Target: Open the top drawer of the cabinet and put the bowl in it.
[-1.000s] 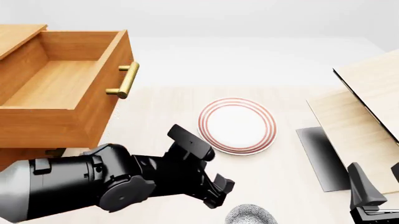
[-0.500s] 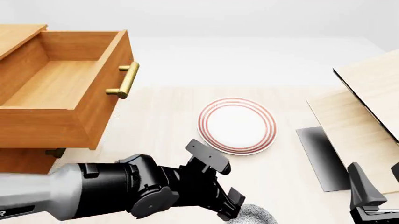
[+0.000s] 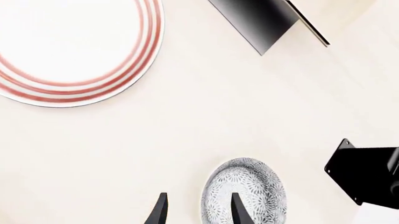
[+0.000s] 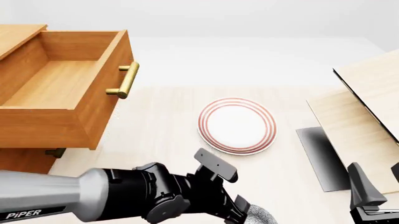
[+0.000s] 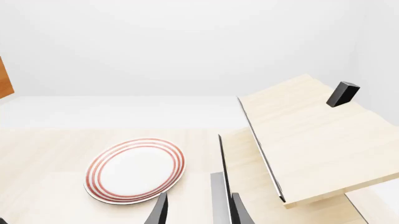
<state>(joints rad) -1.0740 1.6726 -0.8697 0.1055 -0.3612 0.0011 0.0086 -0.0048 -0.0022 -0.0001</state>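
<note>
- Here, the small round grey-and-white speckled bowl (image 3: 244,191) sits at the table's near edge, one black finger (image 3: 238,210) of the left gripper (image 3: 198,211) overlapping its rim.
- Jaws narrowly parted, holding nothing.
- Flat white red-ringed plate (image 4: 237,125) lies farther away.

One bowl (image 3: 244,191), one plate (image 4: 237,125), one open drawer (image 4: 59,88)

**Two robot arms, black and silver**

The left arm (image 4: 74,200) is a fat silver tube with "PIPER" in black letters. Next come round black joints and a flat black block. Both grippers have thin, pointy black fingers (image 3: 238,210). The right arm (image 4: 367,196) looks all black.
</note>
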